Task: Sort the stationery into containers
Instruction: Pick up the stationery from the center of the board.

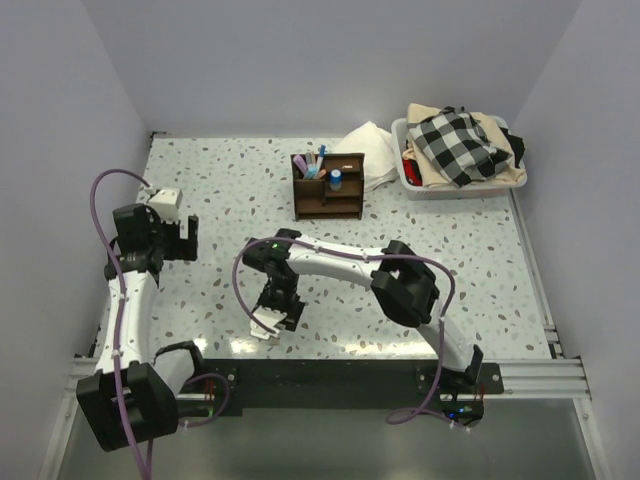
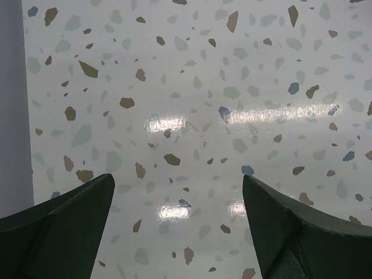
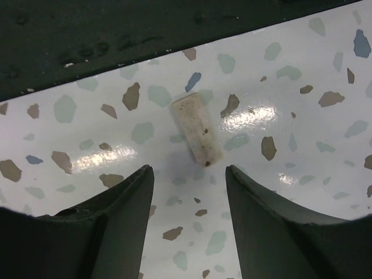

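A stubby beige piece (image 3: pixel 197 129) lies flat on the speckled table, close to the table's dark front edge. My right gripper (image 3: pixel 189 170) is open just short of it, jaws apart on either side of its near end, not touching it. In the top view the right gripper (image 1: pixel 272 318) is low near the table's front edge. The dark brown wooden organizer (image 1: pixel 327 190) stands at the back middle with several pens (image 1: pixel 317 160) upright in it. My left gripper (image 1: pixel 188 238) is open and empty over bare table at the left; the left wrist view shows the left gripper (image 2: pixel 178 177) above speckled surface only.
A white bin with checkered cloth (image 1: pixel 460 150) stands at the back right, with a white cloth (image 1: pixel 365 148) beside the organizer. The black front rail (image 3: pixel 116 35) runs just beyond the beige piece. Walls close the left, back and right sides.
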{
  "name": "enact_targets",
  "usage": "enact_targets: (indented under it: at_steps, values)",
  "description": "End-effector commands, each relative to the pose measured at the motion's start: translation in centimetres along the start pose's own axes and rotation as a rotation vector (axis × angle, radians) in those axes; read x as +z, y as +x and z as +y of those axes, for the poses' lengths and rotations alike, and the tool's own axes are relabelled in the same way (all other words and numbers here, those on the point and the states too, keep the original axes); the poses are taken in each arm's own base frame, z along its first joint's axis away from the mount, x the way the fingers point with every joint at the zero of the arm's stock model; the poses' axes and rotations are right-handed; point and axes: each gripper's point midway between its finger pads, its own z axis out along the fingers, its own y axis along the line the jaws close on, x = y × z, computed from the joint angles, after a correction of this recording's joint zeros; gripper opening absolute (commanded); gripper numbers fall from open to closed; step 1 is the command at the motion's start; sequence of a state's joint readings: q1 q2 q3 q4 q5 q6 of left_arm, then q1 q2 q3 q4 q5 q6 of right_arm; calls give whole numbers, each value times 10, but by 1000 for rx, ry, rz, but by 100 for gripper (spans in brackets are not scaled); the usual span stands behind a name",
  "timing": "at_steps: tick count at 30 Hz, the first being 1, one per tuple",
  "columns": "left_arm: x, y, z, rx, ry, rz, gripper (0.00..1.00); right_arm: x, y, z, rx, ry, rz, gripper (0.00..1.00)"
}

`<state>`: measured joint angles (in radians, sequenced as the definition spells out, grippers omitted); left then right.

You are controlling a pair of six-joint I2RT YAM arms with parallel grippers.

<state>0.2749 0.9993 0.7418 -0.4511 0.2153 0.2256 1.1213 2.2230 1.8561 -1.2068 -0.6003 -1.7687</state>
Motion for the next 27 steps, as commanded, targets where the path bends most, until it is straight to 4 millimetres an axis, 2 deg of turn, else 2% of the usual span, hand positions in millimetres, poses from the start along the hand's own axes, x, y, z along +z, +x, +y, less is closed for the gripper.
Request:
enact_targets:
  at_steps: [1,5,18,27]
  values:
    - [-4,-17,5,-19,-26,-65,97,-3,0,-17,-97,11,22,55]
    - [-2,-16,5,-18,-23,-60,97,-1,3,-25,-129,2,31,52]
    - [0,-12,7,-6,-31,-50,97,20,6,-14,-172,-89,26,46]
    - [2,-10,6,-3,-27,-44,97,28,8,-18,-178,-84,33,44]
